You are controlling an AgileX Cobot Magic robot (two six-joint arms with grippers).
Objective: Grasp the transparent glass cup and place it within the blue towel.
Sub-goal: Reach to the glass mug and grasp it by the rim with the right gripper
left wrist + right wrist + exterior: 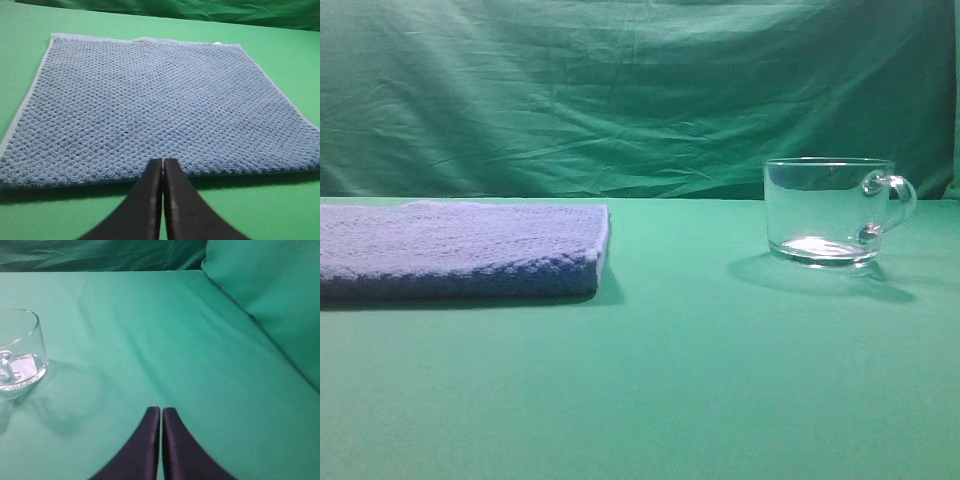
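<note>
Standing upright on the green cloth [700, 380], the transparent glass cup [828, 210] sits well apart from the blue towel [460, 250], handle rightward. Left gripper [162, 165] clenched, empty, just before the towel's near edge. Right gripper [161, 412] clenched, empty, right of the cup.

We see the towel [460, 250] lying flat on the left of the table [670, 380], and the glass cup [830, 212] standing upright on the right, well apart from it, its handle turned to the right. Behind both hangs a cloth backdrop [620, 90]. The left gripper [163, 167] sits just before the towel's near edge; the right gripper [161, 414] sits right of the cup, apart from it.
</note>
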